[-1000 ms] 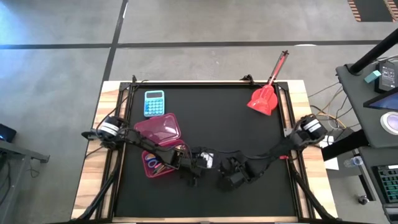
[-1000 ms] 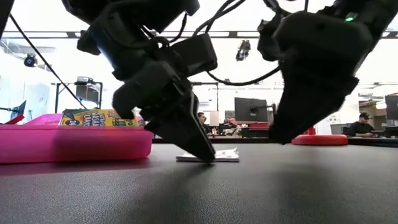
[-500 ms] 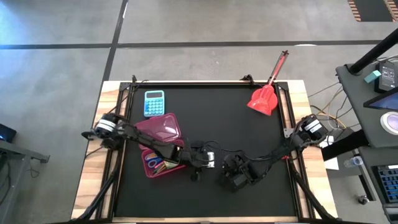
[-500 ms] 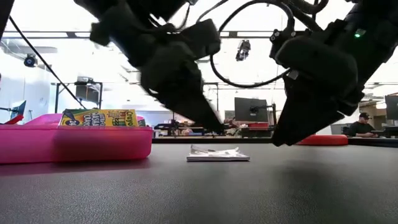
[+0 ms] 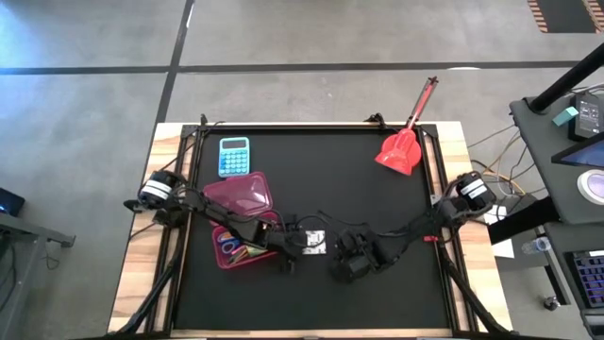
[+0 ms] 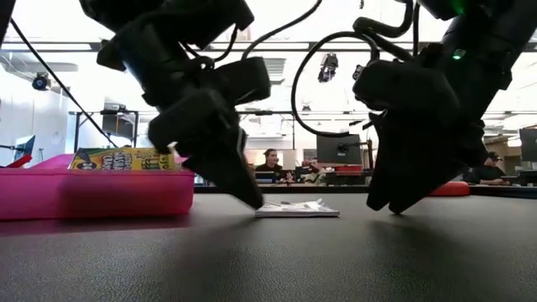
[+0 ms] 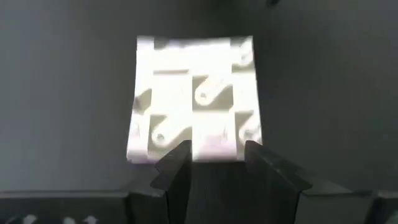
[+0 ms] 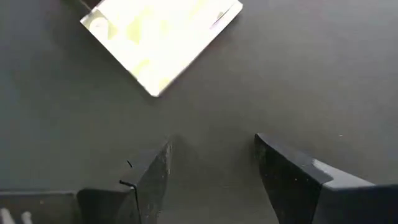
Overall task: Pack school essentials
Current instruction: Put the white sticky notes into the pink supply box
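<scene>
Near the middle of the black surface (image 5: 377,217) lies a small flat white packet (image 5: 316,243), printed with pale shapes, flat on the mat. It looks like the next item to pack, since it sits loose outside the case.

Left claw (image 7: 214,155) is right at the packet's near edge, fingers a narrow gap apart, tips touching or just over that edge; low view shows the left claw (image 6: 252,197) tilted down with its tip at the packet (image 6: 298,210). Nothing held yet. Likely angled low because the packet is thin and must be pinched or slid from the edge.

Right claw (image 8: 211,162) hangs just beside the packet (image 8: 161,37), fingers only partly open, empty, tips near the mat. Probably there to block or steady the packet; that is a guess.

Pink case (image 5: 238,247) sits open just left of the packet, lid (image 5: 241,195) leaning back, with blue-handled scissors (image 5: 227,244) and pencils inside; a crayon box (image 6: 126,159) shows above its rim in the low view.

Blue calculator (image 5: 234,156) and red scoop (image 5: 401,148) are well apart at the far side.
</scene>
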`<state>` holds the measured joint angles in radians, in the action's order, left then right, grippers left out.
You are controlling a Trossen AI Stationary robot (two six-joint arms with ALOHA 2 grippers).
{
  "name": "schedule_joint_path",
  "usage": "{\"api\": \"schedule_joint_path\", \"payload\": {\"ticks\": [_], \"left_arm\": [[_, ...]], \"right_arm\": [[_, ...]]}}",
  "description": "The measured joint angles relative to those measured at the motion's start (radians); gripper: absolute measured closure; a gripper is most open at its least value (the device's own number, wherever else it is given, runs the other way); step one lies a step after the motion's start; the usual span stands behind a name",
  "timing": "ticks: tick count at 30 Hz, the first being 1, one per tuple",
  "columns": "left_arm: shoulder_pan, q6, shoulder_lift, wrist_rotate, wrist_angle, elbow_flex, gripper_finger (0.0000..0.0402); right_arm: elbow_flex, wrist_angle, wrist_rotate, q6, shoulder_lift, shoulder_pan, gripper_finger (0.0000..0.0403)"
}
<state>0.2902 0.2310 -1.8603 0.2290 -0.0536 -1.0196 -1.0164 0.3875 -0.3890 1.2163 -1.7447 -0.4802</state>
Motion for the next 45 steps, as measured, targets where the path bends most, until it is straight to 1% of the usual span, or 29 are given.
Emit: {"api": "schedule_joint_path", "payload": {"ticks": [3,9,11,14,19,25,30,36,41,45], "left_arm": [[-0.001,-0.002,0.000,0.007,0.044,0.006,0.0269],[-0.015,-0.010,-0.004,0.020,0.053,0.004,0.0269],[-0.023,-0.012,-0.017,0.041,0.079,0.004,0.0269],[-0.034,-0.039,-0.049,0.041,0.135,-0.001,0.0269],[-0.038,-0.063,-0.052,0.040,0.137,-0.010,0.0269],[-0.033,-0.082,0.041,0.038,0.021,-0.013,0.0269],[-0.027,-0.023,0.045,0.036,-0.047,0.021,0.0269],[-0.026,0.004,0.010,0.036,-0.020,0.033,0.0269],[-0.027,-0.002,-0.017,0.037,0.058,0.033,0.0269],[-0.031,-0.009,-0.023,0.034,0.083,0.033,0.0269]], "right_arm": [[0.000,-0.004,0.046,-0.002,0.003,0.030,0.0181],[0.000,-0.021,0.112,-0.037,0.018,0.075,0.0181],[0.002,-0.023,0.114,-0.060,0.028,0.086,0.0181],[0.007,-0.022,0.113,-0.078,0.053,0.104,0.0181],[0.037,-0.021,0.113,-0.083,0.083,0.121,0.0181],[0.056,-0.029,0.105,-0.116,0.085,0.121,0.0181],[0.052,-0.044,0.100,-0.075,0.077,0.121,0.0181],[0.052,-0.057,0.101,-0.071,0.074,0.125,0.0181],[0.062,-0.057,0.107,-0.075,0.073,0.130,0.0181],[0.071,-0.057,0.102,-0.081,0.073,0.145,0.0181]]}}
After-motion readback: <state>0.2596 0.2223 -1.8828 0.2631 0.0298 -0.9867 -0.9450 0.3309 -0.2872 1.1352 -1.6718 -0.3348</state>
